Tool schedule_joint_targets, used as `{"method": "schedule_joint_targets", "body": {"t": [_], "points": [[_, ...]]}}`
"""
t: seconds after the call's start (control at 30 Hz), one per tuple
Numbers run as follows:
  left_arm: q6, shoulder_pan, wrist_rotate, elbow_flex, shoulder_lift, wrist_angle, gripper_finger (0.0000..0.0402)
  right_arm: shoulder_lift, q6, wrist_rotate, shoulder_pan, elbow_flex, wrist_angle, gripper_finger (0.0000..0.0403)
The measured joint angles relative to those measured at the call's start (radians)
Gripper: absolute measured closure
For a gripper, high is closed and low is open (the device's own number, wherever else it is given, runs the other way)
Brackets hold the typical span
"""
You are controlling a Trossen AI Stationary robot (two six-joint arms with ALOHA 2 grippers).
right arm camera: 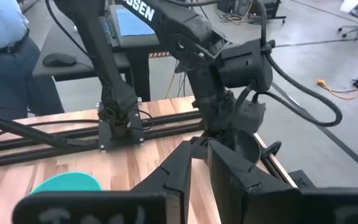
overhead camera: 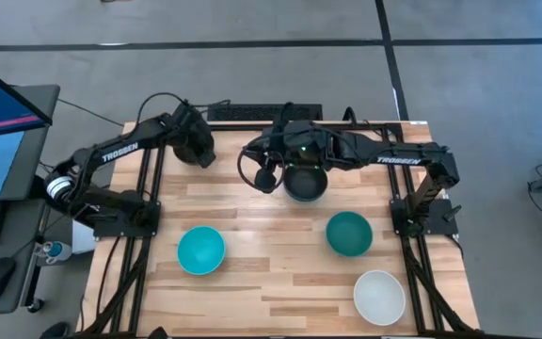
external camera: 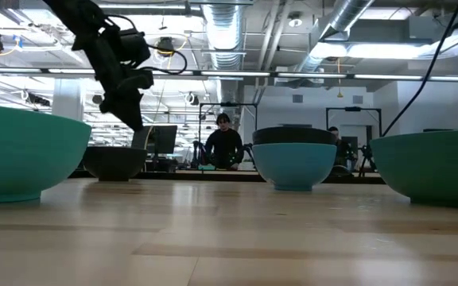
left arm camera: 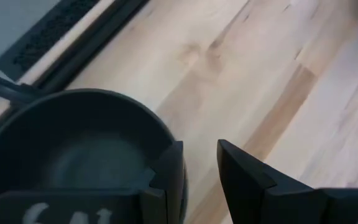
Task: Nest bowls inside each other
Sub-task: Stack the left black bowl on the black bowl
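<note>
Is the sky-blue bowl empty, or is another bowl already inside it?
Not empty. In the low view the sky-blue bowl holds a black bowl whose dark rim stands above it.

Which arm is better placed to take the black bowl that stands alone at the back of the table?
Left. Its hand hangs directly over that black bowl, fingers open at its rim. The right hand is farther away, by the sky-blue bowl.

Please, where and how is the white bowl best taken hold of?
Probably pinch the rim of the white bowl from straight above, one finger inside and one outside: it sits upright, mouth up, standing alone.
</note>
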Motion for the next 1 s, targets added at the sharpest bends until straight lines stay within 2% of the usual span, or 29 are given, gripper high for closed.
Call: {"method": "schedule_joint_targets", "body": {"t": [0.2,0.47,0.73,0.83,0.93,1.0], "points": [[0.009,0.006,-0.009,0.002,0.060,-0.074,0.0313,0.000,0.000,0.000,-0.003,0.000,0.001,0.0325],[0.025,0.006,-0.010,0.002,0.169,-0.058,0.0313,0.000,-0.002,-0.003,-0.002,0.000,0.000,0.0325],[0.041,0.008,-0.019,0.002,0.204,-0.010,0.0314,0.000,-0.007,-0.003,-0.002,0.000,-0.001,0.0325],[0.050,0.008,-0.020,0.002,0.204,-0.004,0.0333,0.000,-0.007,-0.002,-0.002,0.000,-0.001,0.0326],[0.068,0.008,-0.018,0.002,0.204,-0.018,0.0377,0.000,-0.007,-0.002,-0.001,0.000,-0.001,0.0326],[0.070,0.008,-0.022,0.005,0.208,-0.006,0.0392,0.000,-0.007,-0.002,0.002,0.000,-0.001,0.0326]]}}
